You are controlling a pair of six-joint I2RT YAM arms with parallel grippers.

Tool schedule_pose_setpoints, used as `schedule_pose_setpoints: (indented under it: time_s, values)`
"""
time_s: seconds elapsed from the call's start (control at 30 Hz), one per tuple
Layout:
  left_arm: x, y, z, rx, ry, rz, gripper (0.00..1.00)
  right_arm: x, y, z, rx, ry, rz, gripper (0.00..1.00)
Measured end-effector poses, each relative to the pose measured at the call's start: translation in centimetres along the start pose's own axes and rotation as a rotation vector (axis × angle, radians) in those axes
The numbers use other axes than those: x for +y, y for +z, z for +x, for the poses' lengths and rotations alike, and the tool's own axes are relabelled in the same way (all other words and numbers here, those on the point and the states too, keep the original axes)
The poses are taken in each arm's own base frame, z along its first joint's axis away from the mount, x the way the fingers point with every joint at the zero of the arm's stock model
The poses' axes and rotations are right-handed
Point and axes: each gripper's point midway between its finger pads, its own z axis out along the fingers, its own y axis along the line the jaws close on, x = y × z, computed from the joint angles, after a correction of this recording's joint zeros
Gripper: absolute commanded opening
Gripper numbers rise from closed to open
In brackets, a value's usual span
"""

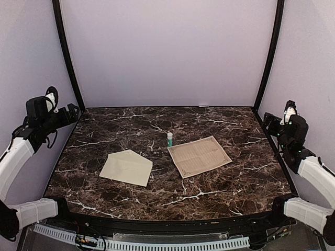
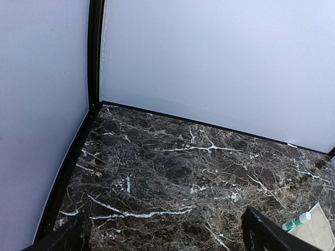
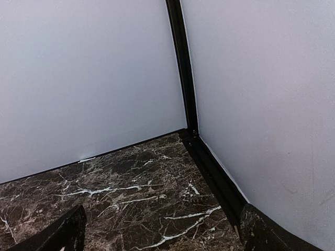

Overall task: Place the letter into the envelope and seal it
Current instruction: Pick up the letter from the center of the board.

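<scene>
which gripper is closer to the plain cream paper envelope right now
Left. The left gripper hovers by the table's left edge, beyond the plain cream paper envelope; the right gripper is across the table, at its right edge.

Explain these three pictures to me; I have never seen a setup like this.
The overhead picture shows two white-and-black robot arms at the sides of a dark marble-patterned table. Each ends in a two-finger gripper: the left gripper and the right gripper, both open and holding nothing. The other two pictures come from cameras on the wrists, looking past each arm's own black fingers toward the table's back corners. On the table lie a plain cream paper envelope, a beige printed sheet with a dark border, and between them a small upright white-and-green tube.
</scene>
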Motion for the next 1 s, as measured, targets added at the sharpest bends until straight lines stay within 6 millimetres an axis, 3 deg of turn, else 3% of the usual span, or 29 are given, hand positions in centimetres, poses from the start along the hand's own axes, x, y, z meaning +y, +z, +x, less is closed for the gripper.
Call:
schedule_pose_setpoints:
  time_s: [0.3, 0.53, 0.63, 0.77, 0.83, 1.0]
  values:
    - [0.0, 1.1, 1.1, 0.046, -0.003, 0.006, 0.99, -0.1, 0.1, 0.0, 0.015, -0.005, 0.013, 0.99]
    - [-2.4, 2.1, 1.4, 0.099, -0.021, 0.127, 0.98, 4.0, 1.6, 0.7, 0.143, -0.02, -0.175, 0.99]
    - [-4.8, 1.8, 2.0, 0.126, -0.04, 0.208, 0.97, 7.0, 2.5, 2.4, 0.258, -0.033, -0.292, 0.99]
    - [-9.3, 0.8, 4.1, 0.168, -0.09, 0.351, 0.96, 10.6, 1.8, 6.9, 0.444, -0.051, -0.431, 0.98]
    - [-11.5, 0.1, 6.1, 0.2, -0.126, 0.419, 0.95, 11.8, 1.0, 9.1, 0.525, -0.064, -0.473, 0.98]
    - [-15.7, -1.1, 12.1, 0.328, -0.211, 0.515, 0.9, 13.9, -0.5, 11.6, 0.615, -0.056, -0.543, 0.97]
